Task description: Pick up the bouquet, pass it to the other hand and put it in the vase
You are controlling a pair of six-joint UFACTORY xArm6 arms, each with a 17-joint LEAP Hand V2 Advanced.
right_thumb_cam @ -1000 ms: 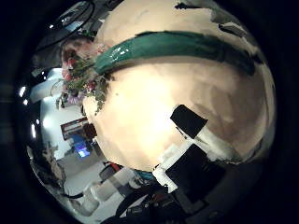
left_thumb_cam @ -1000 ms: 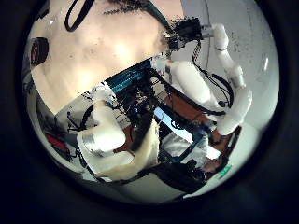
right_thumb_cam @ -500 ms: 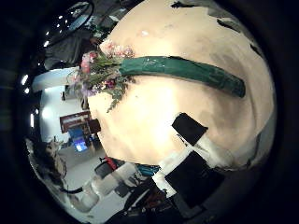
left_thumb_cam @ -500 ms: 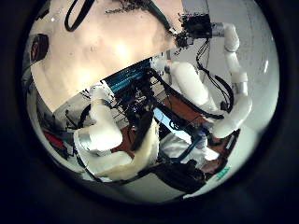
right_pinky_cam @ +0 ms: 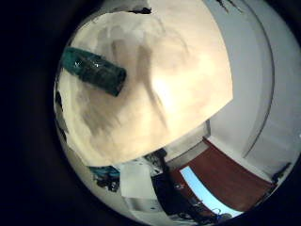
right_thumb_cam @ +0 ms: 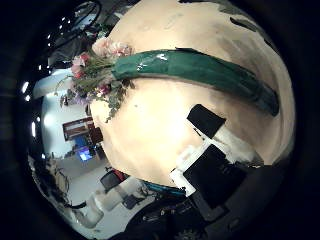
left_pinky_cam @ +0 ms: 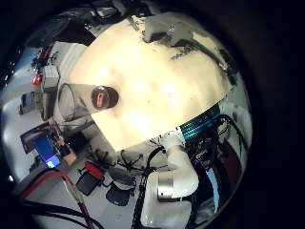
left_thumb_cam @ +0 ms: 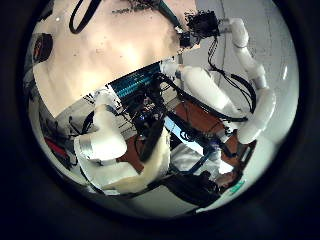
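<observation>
Two robot hands, and finger state is unreadable on both. The right robot hand (right_thumb_cam: 215, 160) shows only block-shaped parts of its own body at the edge of its thumb-side view. No fingers are visible there, so I can't tell whether it is clenched or released. Nothing sits against that palm. The left robot hand's two views show its own arm and a wide stretch of tabletop (left_pinky_cam: 157, 81), also no fingers, so I can't tell there either.

The bouquet (right_thumb_cam: 180, 68) lies flat on the tabletop, clear of the right robot hand's visible parts and filling a good part of the thumb-side view, so it is close to that palm. Its long wrapped stem runs across the surface. The flower heads (right_thumb_cam: 92, 70) are at one end, right at the tabletop edge. The little-finger-side view of the same hand catches only the cut end of the wrap, resting on the surface.

The vase (left_pinky_cam: 84, 100) appears in the left little-finger-side view as a clear cylinder near the tabletop edge. I can't tell whether it is upright or tipped. From the left thumb-side view, the right robot hand appears small, at the far side of the tabletop.
</observation>
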